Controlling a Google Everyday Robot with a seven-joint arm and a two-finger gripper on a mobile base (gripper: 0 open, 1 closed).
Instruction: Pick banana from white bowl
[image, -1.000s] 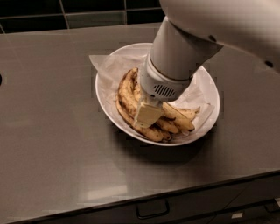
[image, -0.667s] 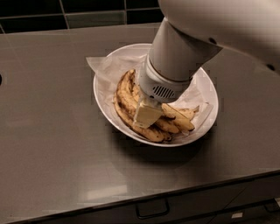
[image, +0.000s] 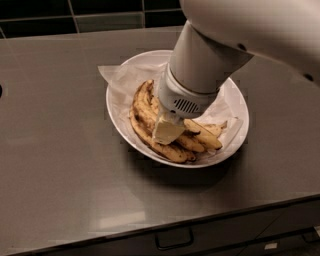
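— Where does the gripper (image: 167, 131) sit?

— Low in the white bowl (image: 239, 107), its pale tip pushed down among the fruit, near the middle of the heap. It is closed, but whether on anything cannot be told; the wrist housing above covers most of it.

— And the banana (image: 141, 112)?

— It lies in the bowl, on the left of the pile. It is the thick, brown-blotched one, curving from the far side round towards the near rim. The gripper's tip meets the pile just beside its inner curve; actual contact with it cannot be made out.

— What else is in there?

— Slimmer spotted bananas (image: 202, 137) lie to the right of the gripper, pointing towards the right rim. Crumpled white paper (image: 120, 77) lines the bowl and sticks out over the far-left edge.

— And beyond the bowl?

— The robot's white arm (image: 200, 65) comes down from the upper right and hides the middle of the bowl. The bowl stands on a grey countertop (image: 55, 150), with dark tiles (image: 100, 10) behind and a drawer handle (image: 174, 239) below the front edge.
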